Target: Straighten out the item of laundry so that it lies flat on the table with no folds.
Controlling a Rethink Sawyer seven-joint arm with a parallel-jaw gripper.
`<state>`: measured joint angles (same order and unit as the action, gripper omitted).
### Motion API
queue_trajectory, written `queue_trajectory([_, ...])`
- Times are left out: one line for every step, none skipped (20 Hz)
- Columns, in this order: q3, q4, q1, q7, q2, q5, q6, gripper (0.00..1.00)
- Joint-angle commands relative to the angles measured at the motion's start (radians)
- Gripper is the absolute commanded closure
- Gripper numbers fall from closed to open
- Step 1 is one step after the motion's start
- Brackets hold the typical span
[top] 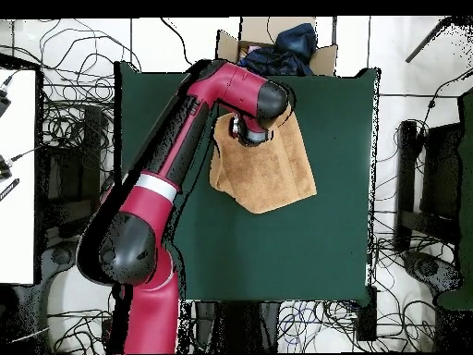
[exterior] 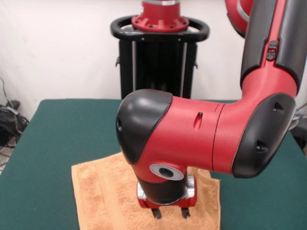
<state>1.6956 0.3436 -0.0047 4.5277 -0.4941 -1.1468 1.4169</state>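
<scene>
Towel (exterior: 103,191) is lying in the lower middle of the front view, on the green table (exterior: 43,143), and in the overhead view it is showing at upper centre, close to the table's top edge. Its outline is being seen as skewed, not square to the table — in the overhead view one corner is pointing toward the lower centre, which suggests it is not yet spread flat, and a fold is showing along its edge beside the gripper. The gripper (exterior: 170,213) is being held straight above the cloth, its two dark fingertips (exterior: 156,213) standing apart with a clear gap between them and nothing being gripped; whether they are touching the terry cannot be told. In the overhead view the gripper (top: 251,131) is sitting over the towel's upper left part, so most of the cloth is stretching away toward the lower right of that frame — the long axis is judged to be running roughly that way. A pinch near this upper edge is probably being called for.
</scene>
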Motion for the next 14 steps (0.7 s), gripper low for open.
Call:
queue_trajectory([-0.121, -0.036, 0.048, 0.122, 0.082, 0.046, 0.142, 0.0])
queue_trajectory([-0.125, -0.039, 0.051, 0.13, 0.084, 0.047, 0.143, 0.0])
queue_trajectory([-0.122, -0.043, 0.055, 0.142, 0.08, 0.043, 0.144, 0.0])
queue_trajectory([-0.122, -0.048, 0.056, 0.152, 0.078, 0.041, 0.148, 0.0])
queue_trajectory([-0.124, -0.049, 0.059, 0.159, 0.075, 0.042, 0.14, 0.0])
queue_trajectory([-0.131, -0.049, 0.062, 0.151, 0.074, 0.047, 0.131, 0.0])
queue_trajectory([-0.137, -0.048, 0.065, 0.144, 0.073, 0.051, 0.121, 0.0])
queue_trajectory([-0.147, -0.046, 0.069, 0.13, 0.073, 0.055, 0.115, 0.0])
queue_trajectory([-0.169, -0.038, 0.075, 0.091, 0.074, 0.071, 0.101, 0.0])
queue_trajectory([-0.182, -0.037, 0.077, 0.075, 0.073, 0.077, 0.095, 0.0])
queue_trajectory([-0.196, -0.036, 0.079, 0.059, 0.073, 0.083, 0.089, 0.0])
queue_trajectory([-0.202, -0.039, 0.079, 0.058, 0.071, 0.083, 0.085, 0.0])
queue_trajectory([-0.209, -0.048, 0.075, 0.063, 0.069, 0.085, 0.075, 0.0])
queue_trajectory([-0.212, -0.057, 0.073, 0.072, 0.067, 0.083, 0.072, 0.0])
